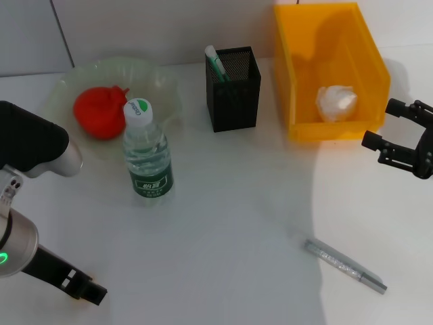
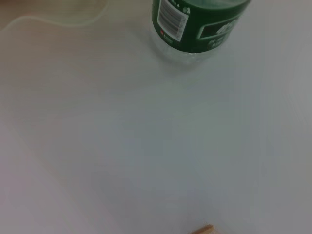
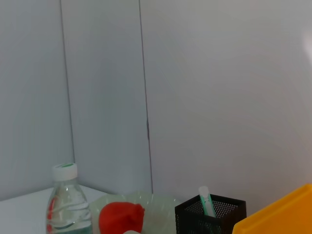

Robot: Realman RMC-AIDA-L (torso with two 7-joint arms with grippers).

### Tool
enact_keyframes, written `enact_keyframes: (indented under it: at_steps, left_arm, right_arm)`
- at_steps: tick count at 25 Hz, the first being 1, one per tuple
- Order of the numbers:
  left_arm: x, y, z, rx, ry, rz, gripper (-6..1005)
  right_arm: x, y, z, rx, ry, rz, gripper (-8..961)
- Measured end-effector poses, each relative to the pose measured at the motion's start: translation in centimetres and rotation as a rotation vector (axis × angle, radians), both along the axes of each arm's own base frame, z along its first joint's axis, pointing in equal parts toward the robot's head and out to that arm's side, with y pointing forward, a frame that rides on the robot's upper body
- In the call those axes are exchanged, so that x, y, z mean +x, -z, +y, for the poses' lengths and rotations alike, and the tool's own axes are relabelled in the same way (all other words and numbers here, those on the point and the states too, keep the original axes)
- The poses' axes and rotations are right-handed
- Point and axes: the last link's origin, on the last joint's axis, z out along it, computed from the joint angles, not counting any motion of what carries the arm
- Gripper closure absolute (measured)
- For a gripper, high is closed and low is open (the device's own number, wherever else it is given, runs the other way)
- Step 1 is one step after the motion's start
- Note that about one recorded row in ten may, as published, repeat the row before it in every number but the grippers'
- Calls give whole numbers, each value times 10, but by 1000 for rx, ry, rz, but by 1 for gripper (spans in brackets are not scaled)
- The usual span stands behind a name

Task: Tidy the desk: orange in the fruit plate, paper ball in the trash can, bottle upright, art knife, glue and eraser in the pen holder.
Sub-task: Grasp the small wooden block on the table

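The orange [image 1: 100, 112] lies in the pale green fruit plate [image 1: 166, 84] at the back left. In front of the plate the bottle [image 1: 147, 156] stands upright. The black mesh pen holder [image 1: 233, 89] holds a white and green glue stick [image 1: 216, 61]. The paper ball [image 1: 336, 101] sits inside the orange-yellow trash can [image 1: 331, 40]. A silver art knife [image 1: 345, 266] lies flat at the front right. My right gripper [image 1: 379, 123] hovers open and empty beside the trash can. My left gripper [image 1: 88, 290] is low at the front left. A tan eraser [image 2: 204, 229] peeks in at the left wrist view's edge.
A white wall runs behind the desk. The left wrist view shows the bottle's base [image 2: 197, 29] and the plate's rim [image 2: 53, 20]. The right wrist view shows the bottle [image 3: 66, 207], orange [image 3: 121, 217], pen holder [image 3: 209, 220] and trash can corner [image 3: 280, 214].
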Motion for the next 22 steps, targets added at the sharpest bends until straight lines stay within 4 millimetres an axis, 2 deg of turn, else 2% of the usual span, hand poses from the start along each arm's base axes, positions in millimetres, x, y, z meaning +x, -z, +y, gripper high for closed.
enact_keyframes:
  at_steps: [10,22]
  left_arm:
    - [-11,5,3,19,-21,-4,229]
    - [-14,10,2,14,-20,3,232]
  right_arm:
    - [-1,3,0,5,6,11,127]
    - [-1,3,0,7,5,9,128]
